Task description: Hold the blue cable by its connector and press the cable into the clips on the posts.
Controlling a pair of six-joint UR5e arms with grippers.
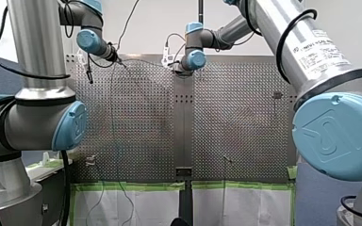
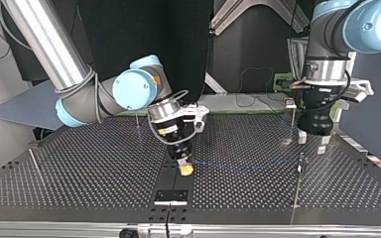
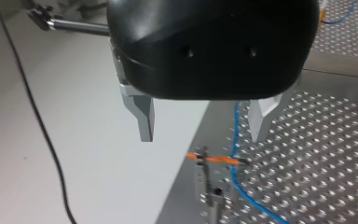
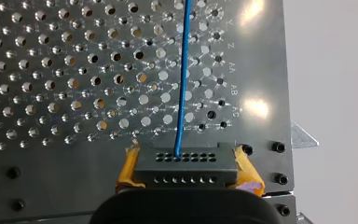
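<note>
Cable: the thin blue cable (image 4: 182,70) is a single strand. It runs straight ahead out of my right gripper (image 4: 186,171) over the perforated metal surface (image 4: 51,70). In the top view it hangs in a shallow sag (image 2: 243,167) towards my left gripper (image 2: 312,143).
Connector: the black rectangular connector block (image 4: 186,163) has rows of small holes and sits between the right gripper's fingertips. The cable leaves from its upper row.
Right gripper: closed on the connector block, with a yellow pad (image 4: 248,170) against each short end.
Handling, judged: the cable looks light and limp, with no stiffness to push by, so it will follow tension only. The connector block is the one rigid part and the sound place to hold, by its two ends as it is held now. A hard pull risks strain where the strand enters the block.
Left gripper: it has a black body and metal fingers (image 3: 142,116) spread apart, holding nothing. The cable passes beneath it, close to one finger.
Clip: a slim metal post (image 3: 209,191) stands just ahead of and below the left gripper's fingertips and carries an orange clip (image 3: 212,158). The cable crosses the clip's end; I cannot tell whether it is seated.
Next move, judged: keep the cable taut from the connector block and press it down at the clip.
</note>
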